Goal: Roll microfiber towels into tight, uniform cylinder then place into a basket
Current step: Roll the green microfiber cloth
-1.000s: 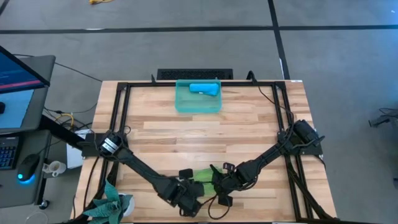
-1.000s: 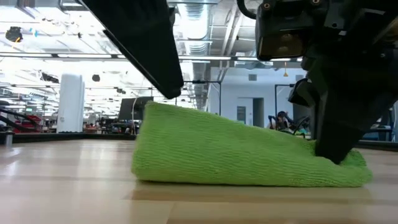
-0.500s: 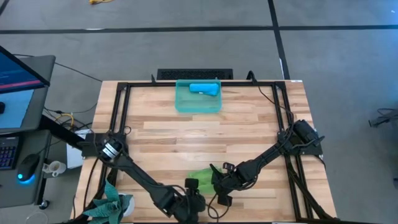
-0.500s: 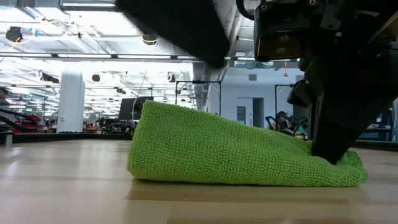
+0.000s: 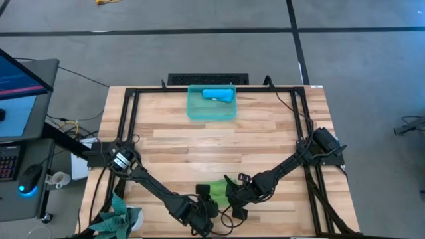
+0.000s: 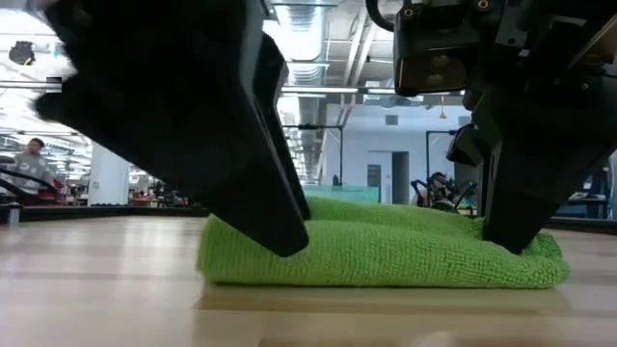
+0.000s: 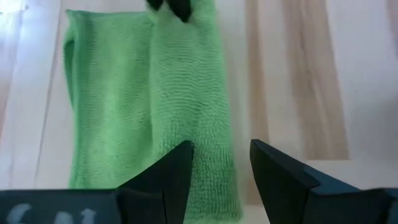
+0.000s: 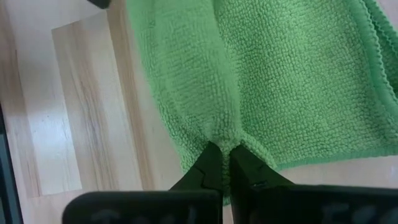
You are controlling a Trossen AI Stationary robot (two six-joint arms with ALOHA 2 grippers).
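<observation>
The lime green towel (image 5: 216, 186) lies folded and low on the wood near the table's front edge; in the low view the green towel (image 6: 405, 251) rests flat on its underside. My right gripper (image 8: 225, 155) is shut on its right end. My left gripper (image 7: 221, 158) is open at the towel's left end, one finger over the cloth and the other over bare wood. The sky-blue towel (image 5: 218, 95) lies rolled inside the teal basket (image 5: 194, 109) at the table's far side. My left gripper bears down with one open finger (image 6: 284, 236) on the towel's left end (image 6: 227, 253), slanting from above. The other finger (image 7: 277, 171) stands beside the towel's edge over the wood. The cloth lies flattened on the table there. My right gripper pinches a puckered fold of the towel's right end (image 8: 222, 138) between its two shut fingers, coming steeply from above. The cloth gathers in creases toward the fingertips. The towel stays on the table, slack.
Black frame rails (image 5: 130, 126) run along the table's sides and back. A darker teal-green cloth (image 5: 119, 216) sits at the near left corner. A desk with a monitor (image 5: 20, 73) stands left of the table. Bare wood lies between the towel and the basket.
My left gripper has come down onto the towel's left end, rolling a little on the way, its fingers staying open. The towel's raised left end has been pressed flat; its right end has stayed where it was in my right gripper.
</observation>
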